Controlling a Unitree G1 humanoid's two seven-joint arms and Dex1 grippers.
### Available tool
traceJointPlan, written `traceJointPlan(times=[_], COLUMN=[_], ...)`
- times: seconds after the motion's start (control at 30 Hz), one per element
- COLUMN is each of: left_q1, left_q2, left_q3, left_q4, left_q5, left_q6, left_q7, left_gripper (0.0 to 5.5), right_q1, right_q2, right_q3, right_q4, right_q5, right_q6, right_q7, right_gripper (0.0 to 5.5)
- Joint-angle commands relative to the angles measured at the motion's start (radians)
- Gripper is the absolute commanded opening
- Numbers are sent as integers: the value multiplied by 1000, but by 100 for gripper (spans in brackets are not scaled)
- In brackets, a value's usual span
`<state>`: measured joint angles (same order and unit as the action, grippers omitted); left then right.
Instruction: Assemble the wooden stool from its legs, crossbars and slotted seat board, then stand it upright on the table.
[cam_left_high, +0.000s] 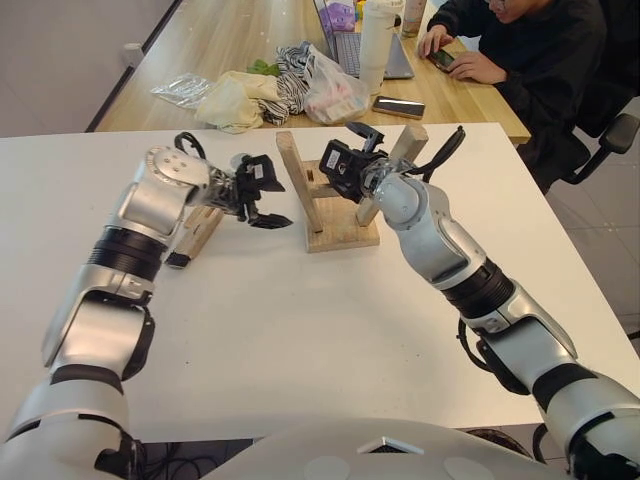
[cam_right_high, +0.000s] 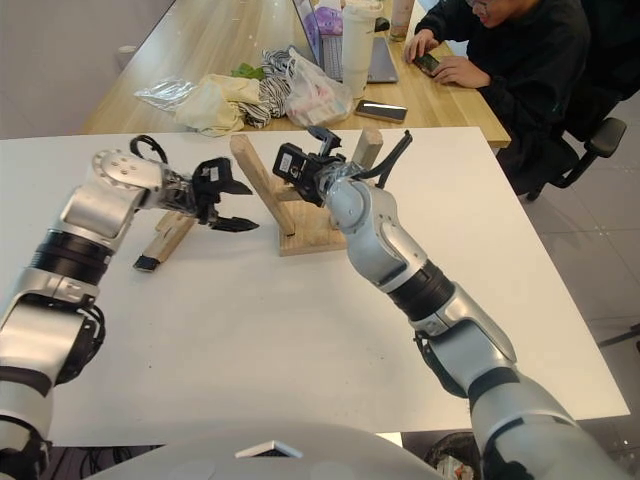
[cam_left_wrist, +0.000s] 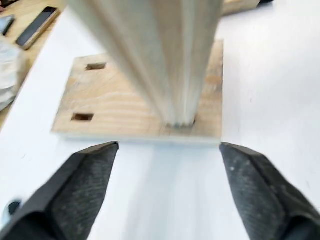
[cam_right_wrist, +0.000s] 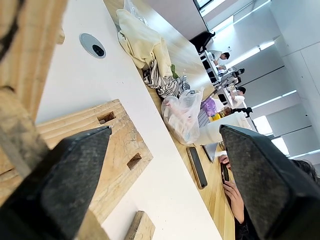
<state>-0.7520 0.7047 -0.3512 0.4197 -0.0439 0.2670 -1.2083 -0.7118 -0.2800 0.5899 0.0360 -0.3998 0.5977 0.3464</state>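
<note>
Mid-assembly. Seat board (cam_left_high: 345, 238) lies flat on the white table (cam_left_high: 300, 340), slots up. One leg (cam_left_high: 298, 175) stands in it, leaning slightly; a second leg (cam_left_high: 410, 143) rises behind the right arm. A crossbar joins them, the wrist hides part of it. Two empty slots (cam_left_wrist: 82, 117) show on the board's far side. Left gripper (cam_left_wrist: 169, 145) hovers low just beside the board's edge, facing the seated leg, fingers (cam_left_wrist: 85, 180) spread wide, holding nothing. Right gripper (cam_right_wrist: 165, 130) sits up among the legs above the board, fingers (cam_right_wrist: 265, 175) likewise apart, nothing clamped. A loose wooden piece (cam_left_high: 198, 235) lies on the table under the left forearm, near the board. Judgement: legs partly fitted, stool not near standing. Next likely means fetching the loose piece and seating it in an empty slot, with the other gripper steadying the board. In the way: the leaning leg may topple if bumped, and both arms crowd the board. On the neighbouring wooden desk, bags and cloth (cam_left_high: 290, 85) and a phone (cam_left_high: 398, 107), well apart.
</note>
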Motion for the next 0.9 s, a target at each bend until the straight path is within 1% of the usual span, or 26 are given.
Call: traceJointPlan(times=[0.03, 0.1, 0.13, 0.2, 0.23, 0.27, 0.3, 0.4, 0.47, 0.5, 0.53, 0.57, 0.63, 0.67, 0.73, 0.8, 0.9], left_q1=[5, -34, -52, -69, -71, -63, -56, -40, -40, -38, -33, -22, -6, 4, 48, 110, 192], left_q2=[-7, -79, -125, -193, -219, -247, -270, -331, -369, -391, -409, -426, -451, -464, -484, -499, -506], left_q3=[66, 128, 179, 266, 301, 337, 366, 424, 462, 484, 496, 503, 512, 518, 517, 495, 424], left_q4=[35, 136, 215, 342, 386, 408, 427, 496, 527, 531, 529, 518, 494, 471, 377, 236, -105], left_q5=[26, 9, -19, -66, -88, -127, -157, -200, -235, -259, -276, -288, -307, -321, -367, -428, -595], left_q6=[26, -14, -47, -105, -129, -162, -176, -227, -249, -247, -242, -241, -234, -226, -177, -78, 186], left_q7=[109, 221, 283, 380, 409, 396, 384, 399, 394, 393, 385, 373, 354, 339, 278, 209, 124], left_gripper=[420, 420, 420, 420, 420, 420, 420, 420, 420, 420, 420, 420, 420, 420, 420, 420, 420], right_q1=[127, 110, 86, 36, 15, -1, -14, -24, 6, 39, 77, 150, 303, 386, 488, 484, 356], right_q2=[35, 112, 144, 171, 180, 184, 184, 139, 95, 69, 43, 10, -74, -122, -187, -179, -127], right_q3=[-46, -228, -336, -497, -561, -624, -673, -808, -872, -902, -921, -923, -882, -837, -732, -657, -599], right_q4=[81, 17, -18, -68, -87, -111, -129, -164, -167, -161, -159, -171, -208, -203, -114, 69, 389], right_q5=[64, 200, 275, 419, 494, 580, 650, 829, 903, 953, 996, 1047, 1094, 1064, 937, 815, 667], right_q6=[27, -87, -147, -282, -343, -375, -395, -357, -329, -302, -273, -232, -152, -149, -222, -346, -543], right_q7=[30, -17, -43, -46, -32, -10, 6, 20, 34, 71, 114, 194, 340, 412, 511, 535, 484], right_gripper=[400, 400, 400, 400, 400, 400, 400, 400, 400, 400, 400, 400, 400, 400, 400, 400, 400])
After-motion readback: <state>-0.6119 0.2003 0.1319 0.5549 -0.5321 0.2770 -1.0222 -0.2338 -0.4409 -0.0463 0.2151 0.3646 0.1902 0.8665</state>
